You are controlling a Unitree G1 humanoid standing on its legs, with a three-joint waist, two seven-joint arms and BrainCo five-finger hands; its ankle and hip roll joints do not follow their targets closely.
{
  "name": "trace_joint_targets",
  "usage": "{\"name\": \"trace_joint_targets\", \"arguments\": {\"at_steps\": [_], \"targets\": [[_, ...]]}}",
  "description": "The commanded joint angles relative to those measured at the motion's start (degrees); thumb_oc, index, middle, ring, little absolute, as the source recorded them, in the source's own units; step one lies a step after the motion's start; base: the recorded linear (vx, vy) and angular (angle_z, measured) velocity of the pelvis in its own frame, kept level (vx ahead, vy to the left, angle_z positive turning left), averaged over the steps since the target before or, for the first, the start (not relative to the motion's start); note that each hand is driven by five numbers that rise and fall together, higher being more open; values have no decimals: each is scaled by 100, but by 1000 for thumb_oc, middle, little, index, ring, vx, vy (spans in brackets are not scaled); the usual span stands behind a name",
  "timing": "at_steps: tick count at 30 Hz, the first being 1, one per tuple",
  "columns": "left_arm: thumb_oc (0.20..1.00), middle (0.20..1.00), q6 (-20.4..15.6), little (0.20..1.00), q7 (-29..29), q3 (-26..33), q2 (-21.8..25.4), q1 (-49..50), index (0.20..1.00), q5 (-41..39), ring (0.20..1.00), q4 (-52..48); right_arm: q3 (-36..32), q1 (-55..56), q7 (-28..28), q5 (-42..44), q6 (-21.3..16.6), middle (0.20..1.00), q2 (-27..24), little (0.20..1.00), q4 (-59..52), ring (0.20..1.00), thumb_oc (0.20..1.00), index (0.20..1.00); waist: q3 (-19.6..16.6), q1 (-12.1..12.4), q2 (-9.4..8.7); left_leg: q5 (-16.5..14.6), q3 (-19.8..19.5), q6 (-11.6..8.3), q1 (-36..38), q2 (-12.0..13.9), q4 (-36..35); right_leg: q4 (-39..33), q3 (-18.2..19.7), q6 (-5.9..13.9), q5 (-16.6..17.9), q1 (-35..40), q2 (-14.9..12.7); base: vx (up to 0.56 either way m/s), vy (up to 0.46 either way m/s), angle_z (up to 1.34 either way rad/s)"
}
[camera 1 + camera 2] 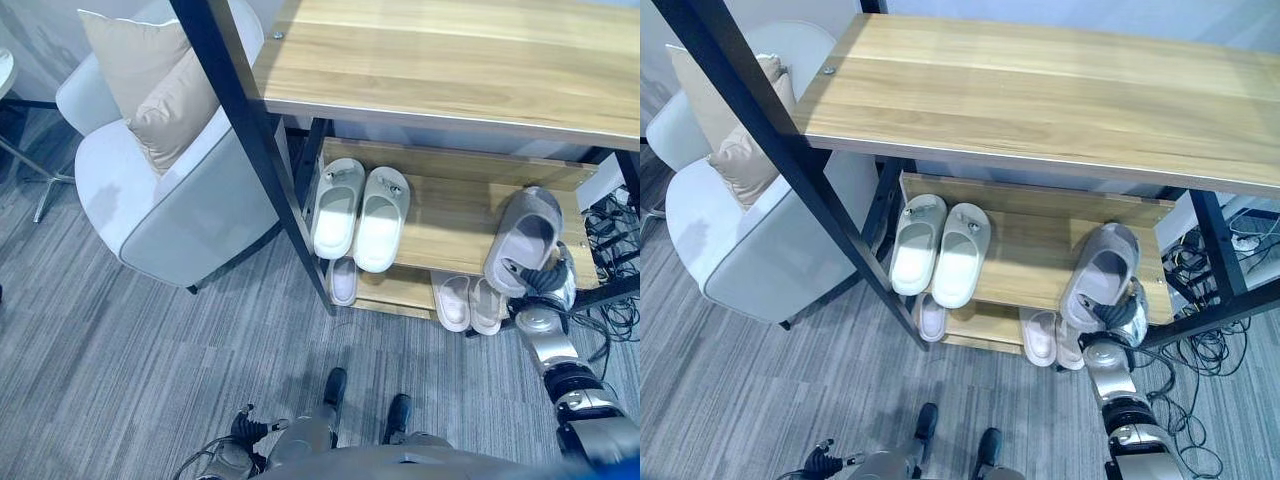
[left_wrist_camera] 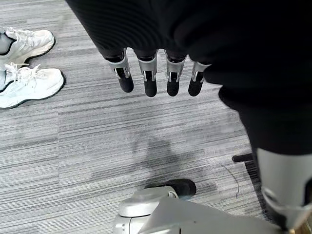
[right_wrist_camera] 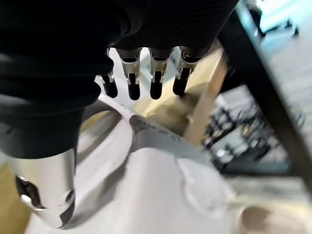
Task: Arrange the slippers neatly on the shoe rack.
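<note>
The right hand point(image 1: 540, 290) is open at the grey slipper point(image 1: 525, 240) by its heel at right of frame, over the rack's middle shelf point(image 1: 445, 215); it looks light, soft and flexible.

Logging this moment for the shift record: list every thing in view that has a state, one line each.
Grey slipper: tilted, on middle shelf, right hand open at it.
White slipper pair: flat, side by side, on middle wooden shelf.
Pale slippers: on bottom shelf.
Left hand: fingers straight, empty, over grey carpet.
</note>
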Motion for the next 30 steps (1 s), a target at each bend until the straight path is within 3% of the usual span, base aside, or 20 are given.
{"name": "trace_joint_targets", "arguments": {"at_steps": [1, 6, 9, 15, 28, 30], "targets": [[1000, 1000, 23, 1000, 82, -27, -390, -220, 1000, 57, 1000, 547, 83, -55, 116, -46, -385, 1000, -44, 1000, -431, 1000, 1000, 1000, 163, 158, -167, -731, 201, 56, 297, -68, 38, 55, 195, 430, -66, 129, -337, 21, -1, 4], [1000, 1000, -4, 1000, 50, -9, -401, -197, 1000, 151, 1000, 508, -118, 43, -156, -664, -282, 1000, -263, 1000, -789, 1000, 1000, 1000, 178, 167, -181, -752, 195, 67, 310, -54, 38, 55, 189, 433, -90, 136, -332, 4, -1, 1], [1000, 1000, -43, 1000, 44, -8, -393, -185, 1000, 223, 1000, 474, -240, -26, -469, -1344, -64, 1000, -595, 1000, -789, 1000, 1000, 1000, 211, 194, -175, -750, 188, 70, 299, -55, 38, 55, 194, 435, -97, 122, -326, 0, 0, 0], [1000, 1000, -115, 1000, 62, -118, -368, -219, 1000, 305, 1000, 428, -152, -481, -632, -1855, 216, 1000, -1123, 1000, -467, 1000, 1000, 1000, 306, 289, -156, -692, 152, 52, 171, -73, 38, 55, 148, 444, -59, 17, -340, 0, 0, 0], [1000, 1000, -183, 1000, 44, -300, -343, -336, 1000, 71, 1000, 426, 422, -1580, -416, -1366, 208, 1000, -1438, 1000, 689, 1000, 1000, 1000, 492, 487, -157, -571, 22, -14, -78, -114, 38, 59, -12, 447, -24, -133, -363, 1, -2, 7], [1000, 1000, -186, 1000, 48, -306, -349, -349, 1000, 59, 1000, 420, 503, -1620, -392, -1418, 258, 200, -1466, 200, 849, 200, 200, 200, 493, 485, -164, -566, 12, -20, -84, -113, 38, 60, -32, 444, -31, -126, -359, 0, 0, 0]]}}
